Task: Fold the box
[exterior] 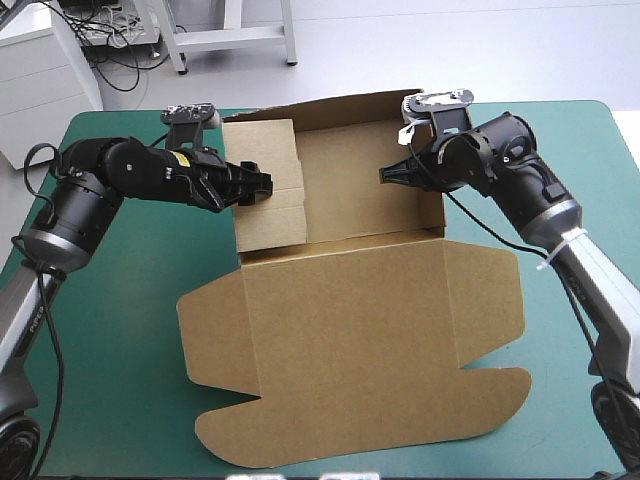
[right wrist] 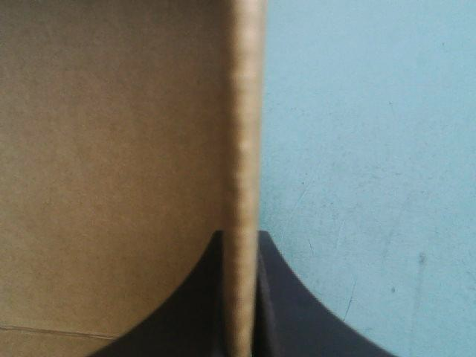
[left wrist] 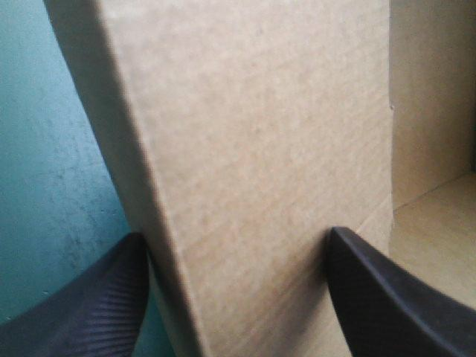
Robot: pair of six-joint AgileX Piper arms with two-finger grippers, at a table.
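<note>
High view, box (exterior: 350,290) long axis near-to-far, flat end nearest

The teal-green cover (exterior: 120,340) lies smooth, with what may be faint dark scuff marks up close.

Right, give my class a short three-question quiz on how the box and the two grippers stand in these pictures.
1. True or false: the left gripper has the box's left wall between its fingers.
2. What does the right gripper pinch? A) the right wall B) the lid C) nothing
3. Fill in: the lid lies ____ on the teal-green cover, toward the table's near edge.
Key: 1 true; 2 A; 3 flat.
</note>
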